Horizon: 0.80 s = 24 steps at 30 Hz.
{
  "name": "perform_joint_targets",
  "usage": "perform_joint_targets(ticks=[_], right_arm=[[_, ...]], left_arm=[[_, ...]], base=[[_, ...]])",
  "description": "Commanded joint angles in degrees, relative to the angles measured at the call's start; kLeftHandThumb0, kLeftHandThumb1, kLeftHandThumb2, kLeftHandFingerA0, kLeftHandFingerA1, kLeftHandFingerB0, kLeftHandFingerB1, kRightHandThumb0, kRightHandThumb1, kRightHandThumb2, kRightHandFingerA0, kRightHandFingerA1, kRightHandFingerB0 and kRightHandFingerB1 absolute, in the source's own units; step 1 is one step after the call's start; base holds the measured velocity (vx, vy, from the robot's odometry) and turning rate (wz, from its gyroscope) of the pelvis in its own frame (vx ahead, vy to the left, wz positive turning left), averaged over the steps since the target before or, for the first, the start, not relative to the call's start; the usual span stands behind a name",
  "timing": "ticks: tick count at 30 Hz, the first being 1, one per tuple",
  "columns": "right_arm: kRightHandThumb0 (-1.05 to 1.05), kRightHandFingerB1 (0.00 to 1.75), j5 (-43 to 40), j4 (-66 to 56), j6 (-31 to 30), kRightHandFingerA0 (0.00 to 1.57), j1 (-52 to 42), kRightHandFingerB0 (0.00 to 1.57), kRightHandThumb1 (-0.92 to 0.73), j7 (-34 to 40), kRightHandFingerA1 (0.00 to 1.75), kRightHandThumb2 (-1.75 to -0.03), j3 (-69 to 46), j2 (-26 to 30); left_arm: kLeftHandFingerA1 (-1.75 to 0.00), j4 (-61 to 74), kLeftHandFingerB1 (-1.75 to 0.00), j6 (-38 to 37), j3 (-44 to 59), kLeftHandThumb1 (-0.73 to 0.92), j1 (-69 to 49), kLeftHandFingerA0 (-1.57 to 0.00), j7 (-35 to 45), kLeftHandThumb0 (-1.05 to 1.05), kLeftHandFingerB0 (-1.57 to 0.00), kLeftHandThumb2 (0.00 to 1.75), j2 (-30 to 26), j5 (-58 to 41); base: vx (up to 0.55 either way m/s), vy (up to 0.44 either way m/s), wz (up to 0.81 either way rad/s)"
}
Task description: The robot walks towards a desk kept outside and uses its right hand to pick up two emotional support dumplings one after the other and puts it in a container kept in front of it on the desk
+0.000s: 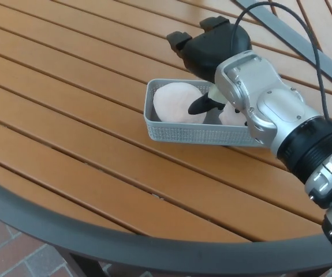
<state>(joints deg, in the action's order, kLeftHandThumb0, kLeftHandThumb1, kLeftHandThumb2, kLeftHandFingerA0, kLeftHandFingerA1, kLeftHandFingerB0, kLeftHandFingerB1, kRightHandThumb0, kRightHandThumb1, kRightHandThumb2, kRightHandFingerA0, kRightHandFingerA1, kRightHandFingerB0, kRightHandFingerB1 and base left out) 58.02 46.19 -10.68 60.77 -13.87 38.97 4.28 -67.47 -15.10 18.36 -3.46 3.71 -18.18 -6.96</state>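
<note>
Item: pink dumpling (176, 101), lying in the left end of the grey mesh container (194, 134) on the slatted desk (67, 115); a second pale shape (230, 115) beside it was possibly the other dumpling, largely hidden. Right hand (209, 49) hovered above the far rim, fingers apart, empty. Step judged: release; next, lift clear.
</note>
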Motion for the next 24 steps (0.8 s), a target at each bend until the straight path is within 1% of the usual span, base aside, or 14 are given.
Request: perform_joint_targets(ticks=[1, 2, 8, 9, 11, 15, 16, 18, 19, 20, 21, 22, 23, 24], right_arm=[[-1.05, 0.00, -3.5, -4.9, -0.4, 0.00, 3.1, 0.00, -0.61, -16.6, 0.00, -0.60, -0.9, 3.9], [-1.05, 0.00, -2.9, -5.2, 0.6, 0.00, 3.5, 0.00, -0.61, -18.6, 0.00, -0.60, -0.1, 4.9], [-1.05, 0.00, -2.7, -5.9, 1.1, 0.00, 4.4, 0.00, -0.60, -21.2, 0.00, -0.60, 0.0, 6.4], [-1.01, 0.00, -4.0, -7.3, 1.3, 0.00, 4.3, 0.00, -0.58, -20.4, 0.00, -0.59, -1.6, 6.8], [-1.01, 0.00, -6.1, -9.6, 1.6, 0.00, 4.0, 0.00, -0.58, -19.4, 0.00, -0.59, -3.9, 7.5], [-0.99, 0.00, -7.5, -12.8, 1.8, 0.00, 3.6, 0.00, -0.58, -21.2, 0.00, -0.59, -5.5, 8.5], [-1.05, 0.00, -9.6, -20.6, 1.9, 0.00, 1.8, 0.00, -0.59, -23.3, 0.19, -0.96, -8.4, 11.4], [-1.05, 0.00, -12.3, -30.6, 2.0, 0.00, -0.5, 0.00, -0.59, -26.2, 0.19, -0.96, -12.1, 15.0], [-1.05, 0.00, -15.2, -44.4, 0.9, 0.00, -5.9, 0.00, -0.62, -30.2, 0.11, -0.97, -18.8, 20.4], [-1.05, 0.00, -17.0, -53.2, 0.1, 0.00, -9.5, 0.00, -0.62, -32.7, 0.11, -0.97, -23.3, 23.9], [-1.05, 0.00, -18.2, -59.1, -0.5, 0.00, -11.9, 0.00, -0.62, -34.5, 0.11, -0.97, -26.3, 26.3], [-1.05, 0.00, -18.8, -62.2, -0.9, 0.00, -13.2, 0.00, -0.62, -35.4, 0.11, -0.97, -27.8, 27.5], [-0.79, 0.25, -21.1, -68.4, -0.4, 0.03, -22.3, 0.02, -0.52, -36.2, 0.32, -0.92, -45.3, 29.3], [-0.79, 0.25, -22.8, -73.0, -0.1, 0.03, -29.1, 0.02, -0.52, -36.8, 0.32, -0.92, -58.4, 30.6]], left_arm=[[-0.69, -0.1, -0.54, -3.2, 0.1, 0.53, -0.3, -0.86, -0.5, -0.36, -0.84, 0.56, -1.2, 0.4], [-0.69, -0.3, -0.54, -2.8, 0.3, 0.53, -0.2, -0.86, -0.6, -0.36, -0.84, 0.56, -1.2, 0.2], [-0.71, 0.0, -0.55, -3.3, 0.4, 0.52, -0.7, -0.87, -0.6, -0.34, -0.85, 0.56, -1.5, 0.2], [-0.68, -0.3, -0.54, -3.2, 0.2, 0.55, -1.0, -0.85, -0.6, -0.34, -0.82, 0.56, -1.5, 0.4], [-0.68, -0.7, -0.54, -3.1, -0.1, 0.55, -1.4, -0.85, -0.5, -0.34, -0.82, 0.56, -1.4, 0.8], [-0.68, -0.7, -0.54, -2.8, -0.2, 0.54, -1.4, -0.85, -0.6, -0.35, -0.83, 0.56, -1.4, 0.8], [-0.67, -0.5, -0.53, -2.8, -0.6, 0.54, -1.6, -0.86, -1.2, -0.37, -0.85, 0.57, -1.2, 1.2], [-0.67, -0.3, -0.53, -2.7, -1.0, 0.54, -1.9, -0.86, -1.9, -0.37, -0.85, 0.57, -0.9, 1.6], [-0.66, -0.1, -0.54, -3.0, -0.7, 0.54, -2.3, -0.85, -1.8, -0.37, -0.83, 0.57, -0.6, 1.1], [-0.66, 0.0, -0.54, -3.2, -0.4, 0.54, -2.5, -0.85, -1.6, -0.37, -0.83, 0.57, -0.4, 0.7], [-0.66, 0.1, -0.54, -3.4, -0.2, 0.54, -2.7, -0.85, -1.4, -0.37, -0.83, 0.57, -0.3, 0.4], [-0.66, 0.1, -0.54, -3.4, -0.1, 0.54, -2.8, -0.85, -1.4, -0.37, -0.83, 0.57, -0.2, 0.3], [-0.71, 0.0, -0.55, -3.7, 0.1, 0.53, -3.0, -0.87, -1.3, -0.36, -0.84, 0.56, -0.1, 0.1], [-0.71, 0.0, -0.55, -3.9, 0.3, 0.53, -3.2, -0.87, -1.3, -0.36, -0.84, 0.56, 0.0, -0.1]], base=[[0.00, 0.000, 0.00], [0.00, 0.000, 0.00], [0.00, 0.000, 0.00], [0.00, 0.000, 0.00], [0.00, 0.000, 0.00], [0.00, 0.000, 0.00], [0.00, 0.000, 0.00], [0.00, 0.000, 0.00], [0.00, 0.000, 0.00], [0.00, 0.000, 0.00], [0.00, 0.000, 0.00], [0.00, 0.000, 0.00], [0.00, 0.000, 0.00], [0.00, 0.000, 0.00]])
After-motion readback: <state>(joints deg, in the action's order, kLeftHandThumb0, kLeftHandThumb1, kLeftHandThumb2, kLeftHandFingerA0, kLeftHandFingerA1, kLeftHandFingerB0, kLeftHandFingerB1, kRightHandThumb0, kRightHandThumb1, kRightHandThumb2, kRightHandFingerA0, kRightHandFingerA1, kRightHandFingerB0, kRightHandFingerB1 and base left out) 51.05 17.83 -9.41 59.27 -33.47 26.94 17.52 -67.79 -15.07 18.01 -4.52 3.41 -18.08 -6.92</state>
